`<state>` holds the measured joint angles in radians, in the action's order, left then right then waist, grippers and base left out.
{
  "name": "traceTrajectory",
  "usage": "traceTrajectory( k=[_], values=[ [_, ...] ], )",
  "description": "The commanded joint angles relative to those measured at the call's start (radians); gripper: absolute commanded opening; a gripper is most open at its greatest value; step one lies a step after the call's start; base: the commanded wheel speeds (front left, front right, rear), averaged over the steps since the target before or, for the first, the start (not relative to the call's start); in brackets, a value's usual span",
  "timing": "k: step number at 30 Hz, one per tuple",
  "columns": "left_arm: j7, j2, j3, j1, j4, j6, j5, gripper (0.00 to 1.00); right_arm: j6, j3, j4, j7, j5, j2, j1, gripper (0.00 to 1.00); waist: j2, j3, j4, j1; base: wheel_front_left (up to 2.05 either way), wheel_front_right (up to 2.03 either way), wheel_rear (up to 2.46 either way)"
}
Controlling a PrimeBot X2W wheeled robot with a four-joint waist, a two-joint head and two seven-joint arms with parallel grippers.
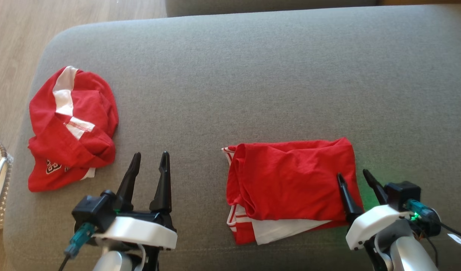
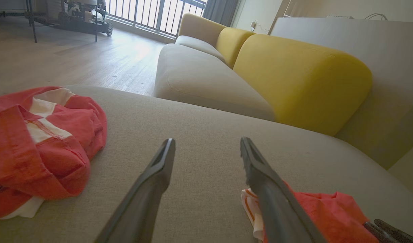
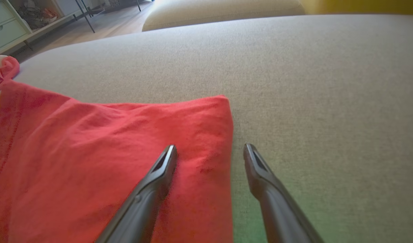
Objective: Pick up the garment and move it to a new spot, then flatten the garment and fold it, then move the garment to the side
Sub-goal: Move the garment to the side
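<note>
NEAR: your right end effector (image 1: pixel 352 173) apart, empty, straddling the right edge of the folded garment (image 1: pixel 290 177) | LIE: garment runs leftward from it, long axis across the fingers, on the grey cushion (image 1: pixel 253 75) | FAR: left end effector (image 1: pixel 151 154) apart, empty, farther off.

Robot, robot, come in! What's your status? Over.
Garment folded on cushion. Left pincer open, empty. Right pincer open, astride its right edge. Other red piece apart, far left.
</note>
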<state>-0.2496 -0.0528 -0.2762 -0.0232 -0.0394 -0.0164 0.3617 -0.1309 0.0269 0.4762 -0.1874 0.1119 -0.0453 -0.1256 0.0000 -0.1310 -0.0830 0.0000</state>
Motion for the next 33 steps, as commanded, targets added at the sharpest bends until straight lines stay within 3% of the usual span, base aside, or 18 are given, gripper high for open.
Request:
traceTrajectory(
  k=[1,13,14,15,16,27,33],
  values=[
    [-0.012,0.003,0.032,0.045,0.027,0.003,-0.008,1.00,0.000,-0.027,-0.005,0.000,-0.009,-0.005,-0.037,1.00,0.0000,-0.005,-0.005,0.0000,0.00,0.00,0.00],
    [-0.012,0.003,0.027,0.067,0.030,-0.002,-0.004,1.00,0.000,-0.033,0.128,-0.018,-0.038,-0.005,-0.105,1.00,0.0000,-0.025,-0.026,0.0000,0.00,0.00,0.00],
    [-0.012,0.003,0.027,0.068,0.031,-0.002,-0.003,1.00,0.000,-0.035,0.136,-0.019,-0.041,-0.005,-0.109,0.90,0.0000,-0.026,-0.028,0.0000,0.00,0.00,0.00],
    [-0.012,0.003,0.026,0.068,0.031,-0.002,-0.003,1.00,0.000,-0.036,0.146,-0.019,-0.047,-0.005,-0.111,0.20,0.0000,-0.026,-0.029,0.0000,0.00,0.00,0.00],
    [-0.012,0.003,0.026,0.068,0.031,-0.002,-0.003,1.00,0.000,-0.040,0.156,-0.018,-0.058,-0.005,-0.112,0.00,0.0000,-0.025,-0.031,0.0000,0.00,0.00,0.00],
    [-0.012,0.003,0.040,0.058,0.029,-0.005,-0.008,1.00,0.000,-0.044,0.121,-0.057,-0.214,-0.007,-0.160,0.00,0.0000,0.001,-0.013,0.0000,0.00,0.00,0.00],
    [-0.012,0.003,0.037,0.062,0.037,0.000,-0.018,1.00,0.000,-0.119,0.038,-0.060,-0.252,-0.085,-0.240,0.00,0.0000,0.000,0.021,0.0000,0.00,0.00,0.00]
  ],
)
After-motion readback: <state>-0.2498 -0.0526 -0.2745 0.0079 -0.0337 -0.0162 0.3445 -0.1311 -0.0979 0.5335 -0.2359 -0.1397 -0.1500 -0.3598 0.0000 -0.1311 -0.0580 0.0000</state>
